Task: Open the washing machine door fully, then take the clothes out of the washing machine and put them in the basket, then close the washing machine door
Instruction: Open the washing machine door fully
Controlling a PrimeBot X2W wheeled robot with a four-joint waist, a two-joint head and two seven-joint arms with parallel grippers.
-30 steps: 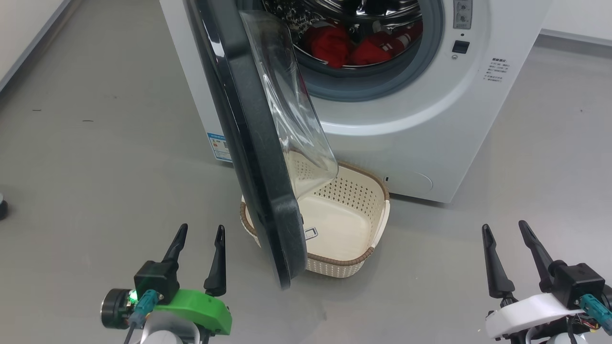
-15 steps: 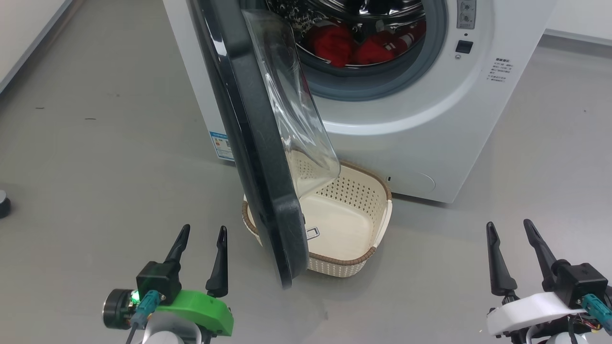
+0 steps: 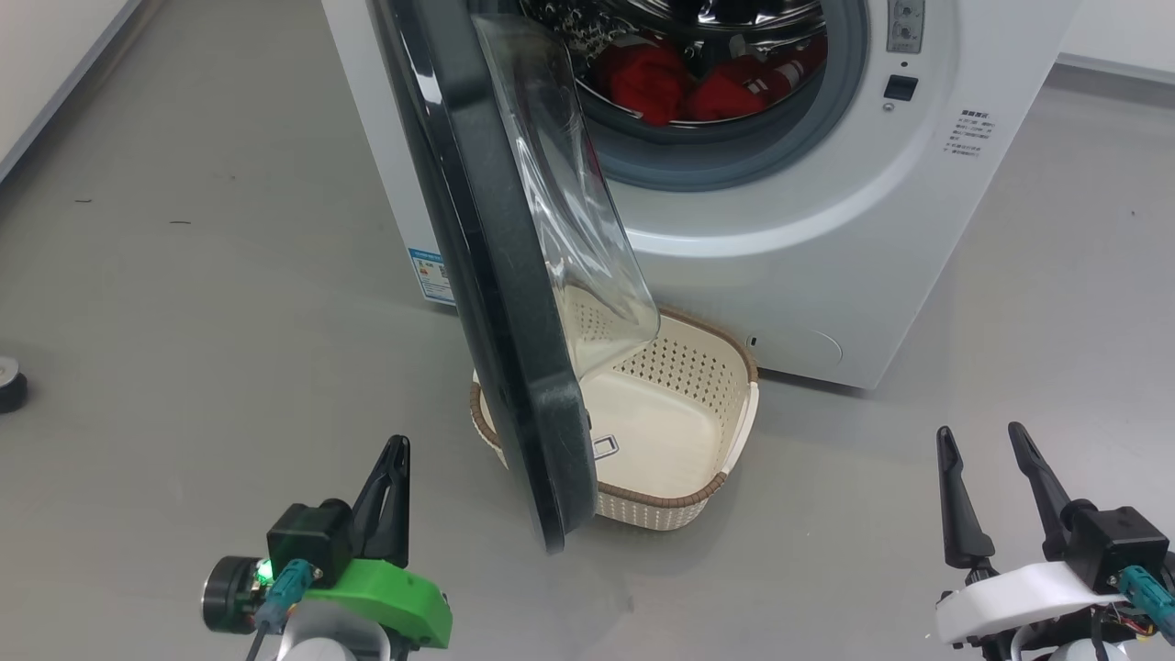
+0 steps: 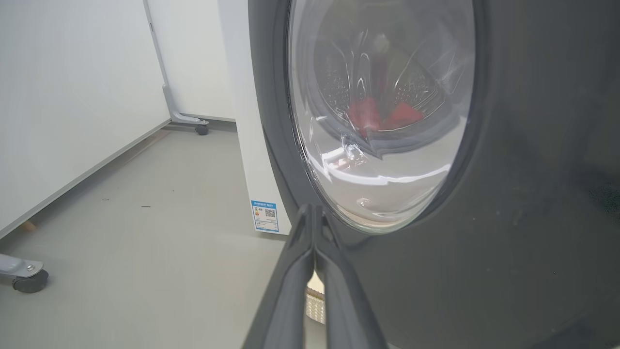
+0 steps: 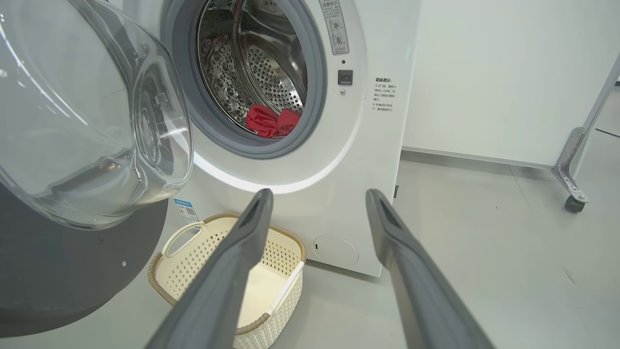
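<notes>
Looking along the left hand [image 4: 312, 213], fingers pressed together, toward the washing machine door [image 4: 508, 218]; through its glass, red clothes [image 4: 369, 114]; left of it, a blue label [image 4: 265, 216].

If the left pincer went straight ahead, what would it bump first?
Probably the washing machine door, its black rim just under the glass. The left pincer points near the rim's edge, so it might slip past.

Left pincer [image 3: 396, 448], lower left of the frame, fingers pressed tight together, empty; right pincer [image 3: 979, 431], lower right, fingers spread wide, empty, both pointing up.
</notes>
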